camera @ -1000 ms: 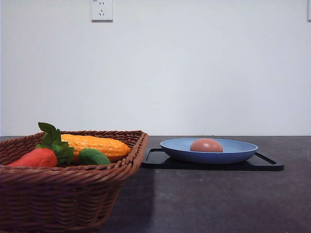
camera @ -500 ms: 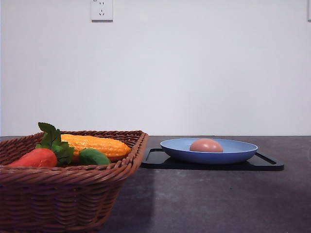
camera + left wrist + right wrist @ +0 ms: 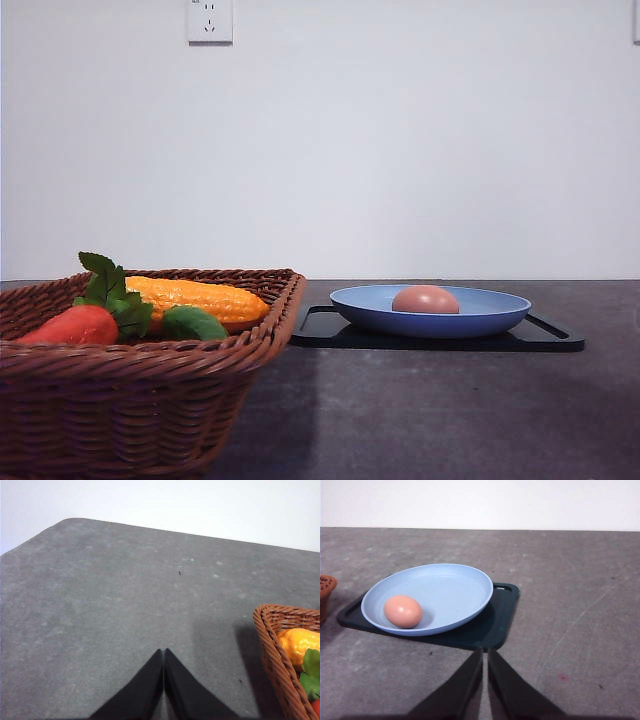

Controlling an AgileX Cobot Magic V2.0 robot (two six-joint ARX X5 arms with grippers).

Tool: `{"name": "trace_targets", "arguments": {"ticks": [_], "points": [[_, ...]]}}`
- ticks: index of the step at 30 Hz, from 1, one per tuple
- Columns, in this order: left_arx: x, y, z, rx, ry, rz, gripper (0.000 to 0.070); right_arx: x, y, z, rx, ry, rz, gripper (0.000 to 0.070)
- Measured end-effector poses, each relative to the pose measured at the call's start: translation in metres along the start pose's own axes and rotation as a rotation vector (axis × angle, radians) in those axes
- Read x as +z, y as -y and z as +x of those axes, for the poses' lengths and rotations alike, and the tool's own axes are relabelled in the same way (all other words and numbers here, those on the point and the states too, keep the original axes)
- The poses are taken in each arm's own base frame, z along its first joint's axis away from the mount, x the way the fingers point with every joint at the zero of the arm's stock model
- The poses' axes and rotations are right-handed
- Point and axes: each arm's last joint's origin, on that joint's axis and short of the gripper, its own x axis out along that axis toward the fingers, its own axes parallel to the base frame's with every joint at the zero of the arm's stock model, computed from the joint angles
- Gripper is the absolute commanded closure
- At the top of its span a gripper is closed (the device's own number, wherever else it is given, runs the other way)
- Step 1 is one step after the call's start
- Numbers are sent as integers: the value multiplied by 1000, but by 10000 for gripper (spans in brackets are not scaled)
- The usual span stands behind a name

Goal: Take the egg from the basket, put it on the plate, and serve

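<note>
The pinkish-brown egg (image 3: pixel 425 299) (image 3: pixel 403 611) lies in the blue plate (image 3: pixel 490 312) (image 3: pixel 455 587), which rests on a flat black tray (image 3: pixel 545 338) (image 3: pixel 490 630). The woven wicker basket (image 3: pixel 130 410) (image 3: pixel 277 650) stands at the near left, holding other food. My right gripper (image 3: pixel 485 652) is shut, hovering over the table just short of the tray, with nothing in it. My left gripper (image 3: pixel 164 652) is shut over bare grey table, apart from the basket's corner.
In the basket lie a yellow corn cob (image 3: pixel 200 298) (image 3: pixel 299 645), a red-orange vegetable (image 3: pixel 75 325) and green leaves (image 3: pixel 115 295). A white wall with a socket (image 3: pixel 209 20) stands behind the dark grey table (image 3: pixel 430 410).
</note>
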Motion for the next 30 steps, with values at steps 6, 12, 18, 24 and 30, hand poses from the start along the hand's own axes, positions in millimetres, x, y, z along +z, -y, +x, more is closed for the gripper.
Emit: {"name": "trace_targets", "arguments": {"ticks": [6,12,18,24,30], "points": [[0,0,0,0,0,0,700,0,0,0,-3,1,-1,700],[0,0,0,0,0,0,700,0,0,0,-7,1,0,700],[0,0,0,0,0,0,700,0,0,0,-7,1,0,700],[0,0,0,0,0,0,700,0,0,0,-7,1,0,700],[0,0,0,0,0,0,700,0,0,0,-7,1,0,700]]}}
